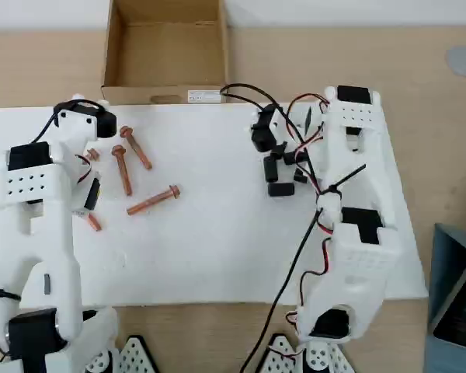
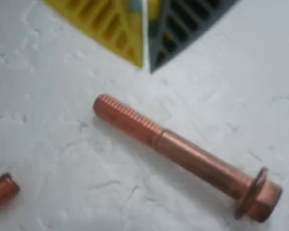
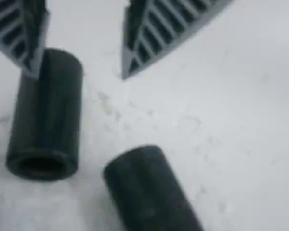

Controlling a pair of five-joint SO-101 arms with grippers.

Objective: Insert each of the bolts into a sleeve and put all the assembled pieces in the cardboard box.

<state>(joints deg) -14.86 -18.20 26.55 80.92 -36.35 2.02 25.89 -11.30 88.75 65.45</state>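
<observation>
Three bolts (image 1: 154, 200) in full — at least two sleeves (image 3: 43, 115)

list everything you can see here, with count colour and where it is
cardboard box: one, brown, open, at the mat's far edge
bolts: five showing, copper, lying on the mat by the left arm, two partly hidden by it
sleeves: at least three, black, on the mat by the right arm; exact count unclear among the cables
mat: one, white, on the table
table: one, light wood
disc: one, grey, on the table's far right
left arm: one, white; left hand shut, near a bolt
right arm: one, white; right hand open, at a sleeve
</observation>
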